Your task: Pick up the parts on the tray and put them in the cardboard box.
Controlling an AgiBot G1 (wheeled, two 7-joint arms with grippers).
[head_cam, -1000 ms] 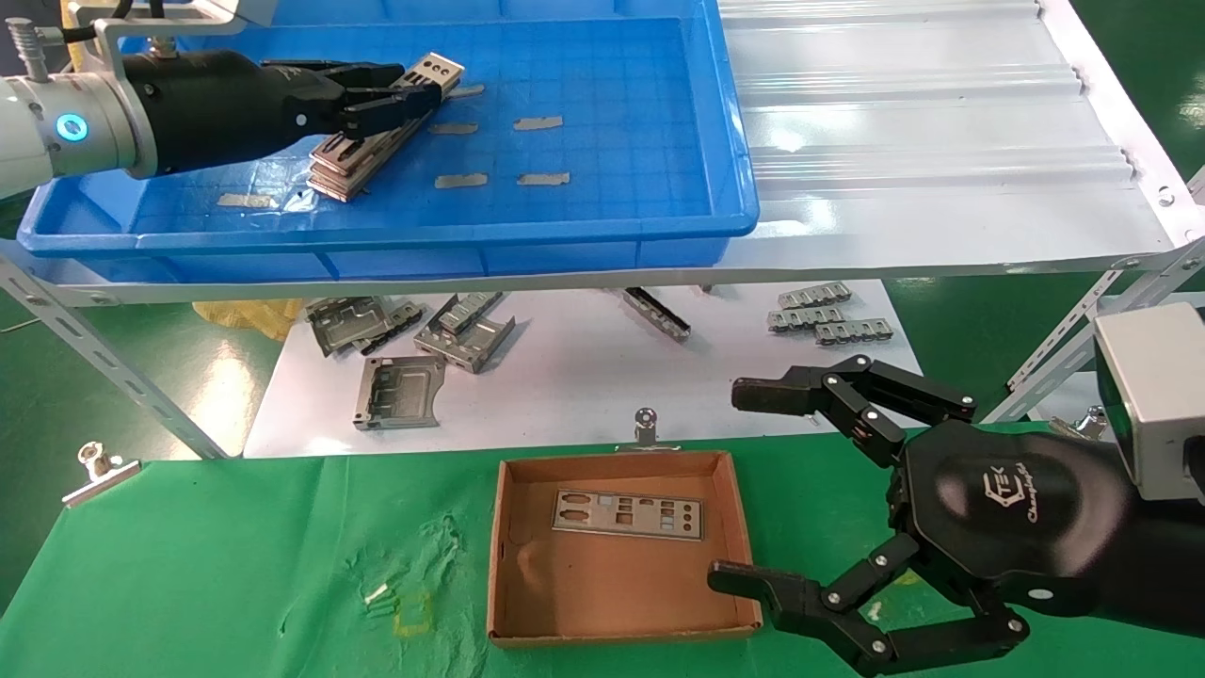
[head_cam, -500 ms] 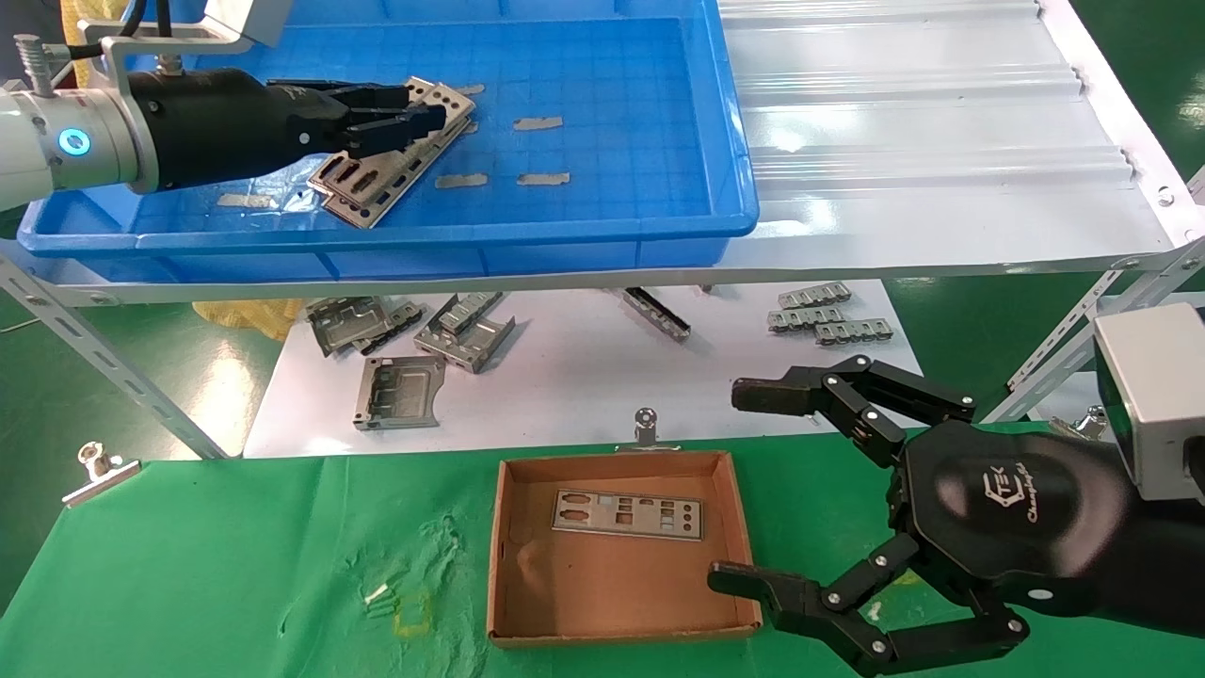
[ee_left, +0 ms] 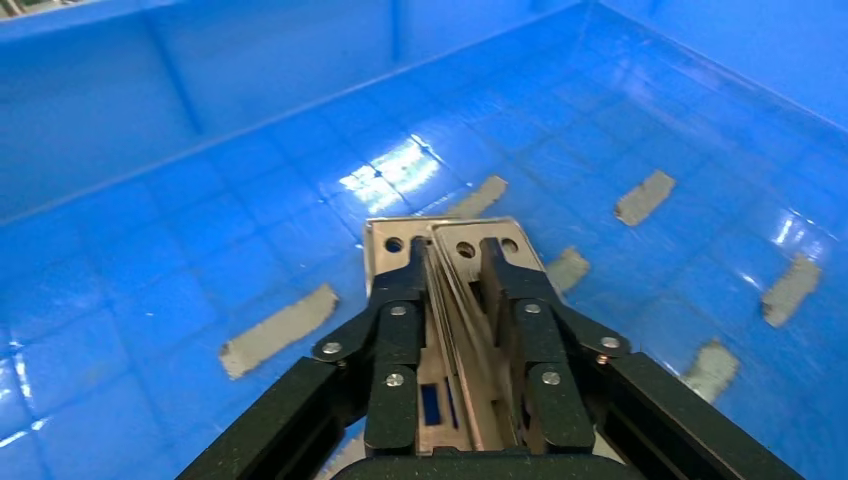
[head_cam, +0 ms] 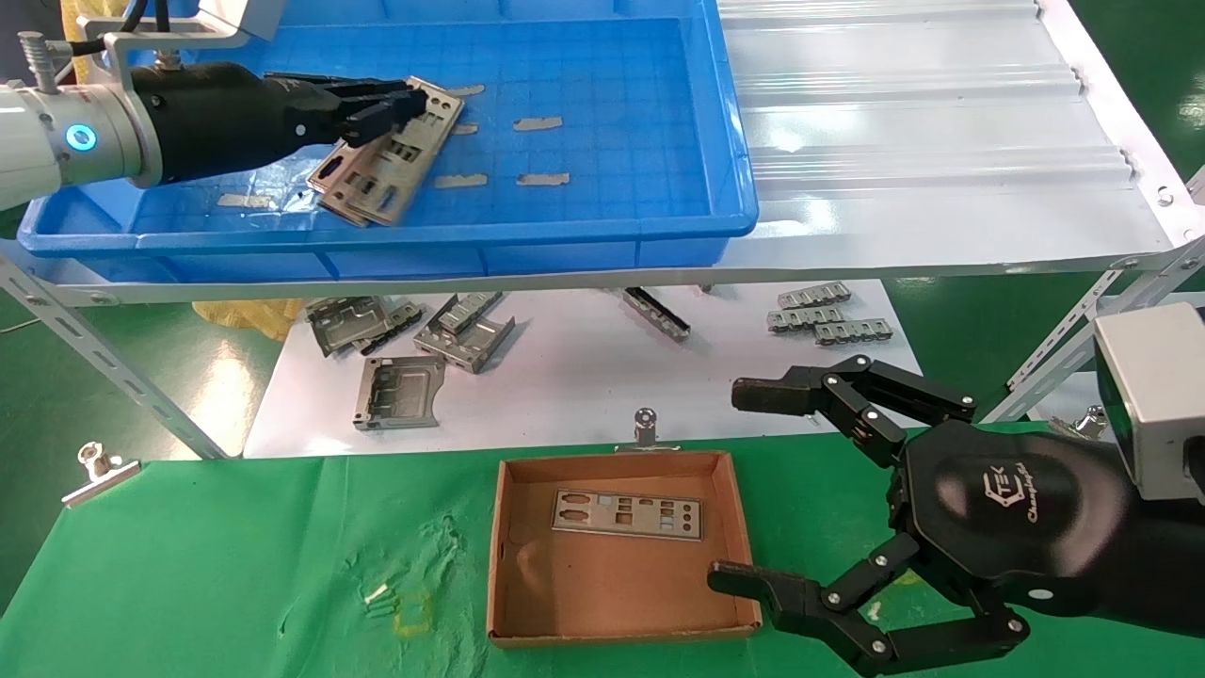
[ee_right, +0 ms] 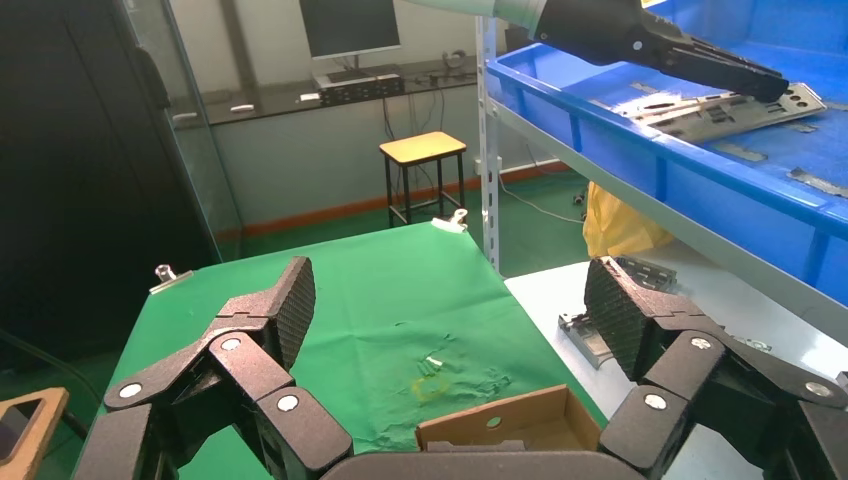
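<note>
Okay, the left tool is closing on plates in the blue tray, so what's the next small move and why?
Probably lift straight up a little once the tool has closed. The left tool is still closing on the parts, seemingly more than one plate, low inside the tray. Its wall must be cleared before heading to the cardboard box.

The only readable marking is a white logo on the black housing of the right claw [head_cam: 753, 490], seen in the head view: an angular emblem with the letters "TEK" beside it. Beneath it runs a smaller slanted line of script that appears to begin "Ch", but the rest cannot be made out. Nothing readable shows in either wrist view.
</note>
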